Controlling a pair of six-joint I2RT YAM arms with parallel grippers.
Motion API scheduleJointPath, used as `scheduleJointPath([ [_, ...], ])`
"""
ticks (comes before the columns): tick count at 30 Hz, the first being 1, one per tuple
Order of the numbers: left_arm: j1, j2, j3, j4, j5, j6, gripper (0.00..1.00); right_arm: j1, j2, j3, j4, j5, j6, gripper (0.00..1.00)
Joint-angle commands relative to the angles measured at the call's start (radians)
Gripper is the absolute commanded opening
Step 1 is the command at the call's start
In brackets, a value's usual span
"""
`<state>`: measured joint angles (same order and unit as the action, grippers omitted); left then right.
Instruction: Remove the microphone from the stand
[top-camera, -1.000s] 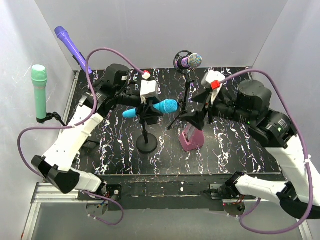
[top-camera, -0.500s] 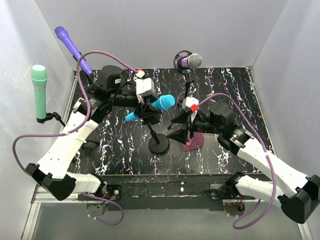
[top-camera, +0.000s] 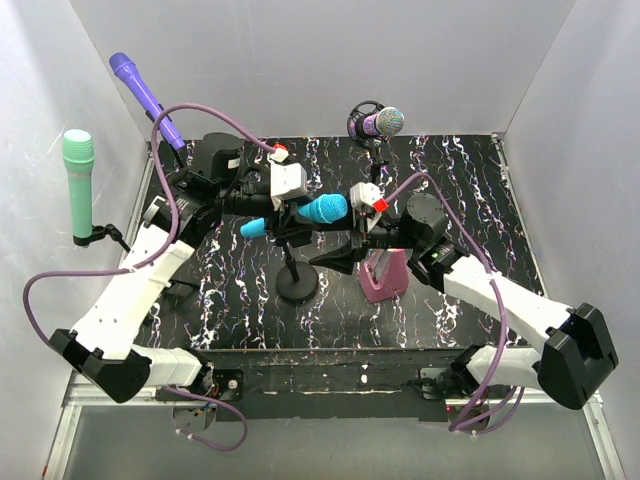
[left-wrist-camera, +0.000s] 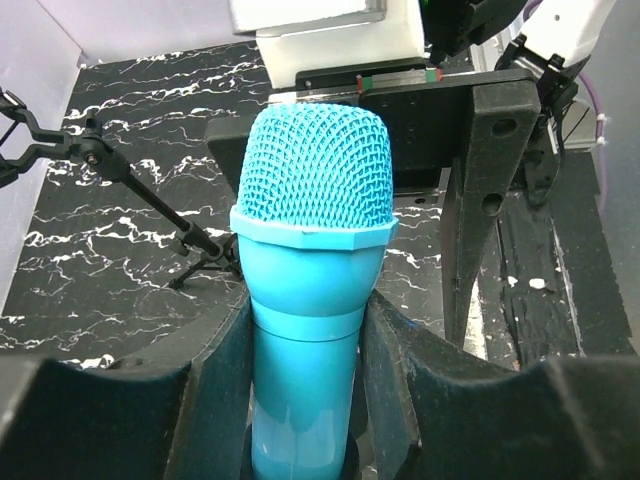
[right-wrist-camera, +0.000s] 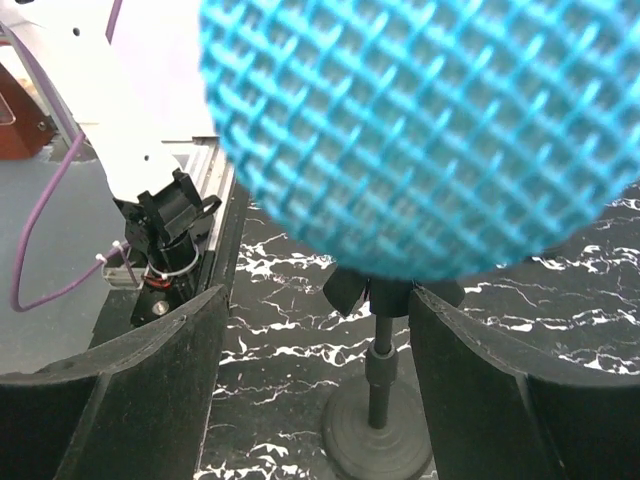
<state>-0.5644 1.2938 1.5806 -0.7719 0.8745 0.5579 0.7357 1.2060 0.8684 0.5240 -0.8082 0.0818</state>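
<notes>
A cyan microphone (top-camera: 325, 209) lies tilted in the clip of a black stand (top-camera: 295, 284) at the middle of the table. My left gripper (top-camera: 289, 212) is shut on the microphone's body, just behind its mesh head. In the left wrist view the microphone (left-wrist-camera: 315, 230) fills the gap between both fingers (left-wrist-camera: 400, 375). My right gripper (top-camera: 338, 256) stands open just right of the stand's pole, below the microphone's head. In the right wrist view the mesh head (right-wrist-camera: 420, 130) looms above, and the stand's pole (right-wrist-camera: 380, 375) rises just beyond the open fingers.
A pink block (top-camera: 385, 278) sits right of the stand, under my right arm. A purple microphone on a tripod stand (top-camera: 380, 123) is at the back. Another purple microphone (top-camera: 140, 92) and a green one (top-camera: 78, 180) stand at the left wall.
My right arm has swung left across the table and brought its open gripper in beside the stand's pole. The stand's base slid right, then back left. The left gripper kept its grip.
</notes>
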Motion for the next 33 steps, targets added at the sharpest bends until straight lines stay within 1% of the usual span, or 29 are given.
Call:
scheduleJointPath([
  [1,-0.011,-0.064,0.022,0.008,0.061,0.048,0.00,0.008,0.027,0.017,0.192,-0.022,0.044,0.79],
  [3,-0.011,-0.065,0.021,0.006,0.047,0.051,0.00,0.008,0.020,0.011,0.209,0.007,0.049,0.79],
  [7,-0.011,-0.080,0.012,-0.004,0.017,0.086,0.00,0.007,-0.037,-0.029,0.196,0.113,0.035,0.80],
  [11,-0.011,-0.077,0.024,-0.021,0.018,0.102,0.00,0.007,-0.066,-0.058,0.191,0.144,0.039,0.80],
  [21,-0.011,-0.065,0.032,-0.030,0.046,0.112,0.00,0.024,0.056,-0.014,0.258,0.101,0.036,0.81],
  [24,-0.011,-0.067,0.032,-0.030,0.050,0.125,0.00,0.039,0.056,-0.023,0.257,0.098,0.038,0.82],
  [30,-0.011,-0.073,0.033,-0.027,0.043,0.125,0.00,0.083,0.050,-0.037,0.261,0.155,0.035,0.82],
  [33,-0.011,-0.077,0.022,-0.026,0.040,0.119,0.00,0.096,0.058,-0.040,0.264,0.156,0.030,0.81],
])
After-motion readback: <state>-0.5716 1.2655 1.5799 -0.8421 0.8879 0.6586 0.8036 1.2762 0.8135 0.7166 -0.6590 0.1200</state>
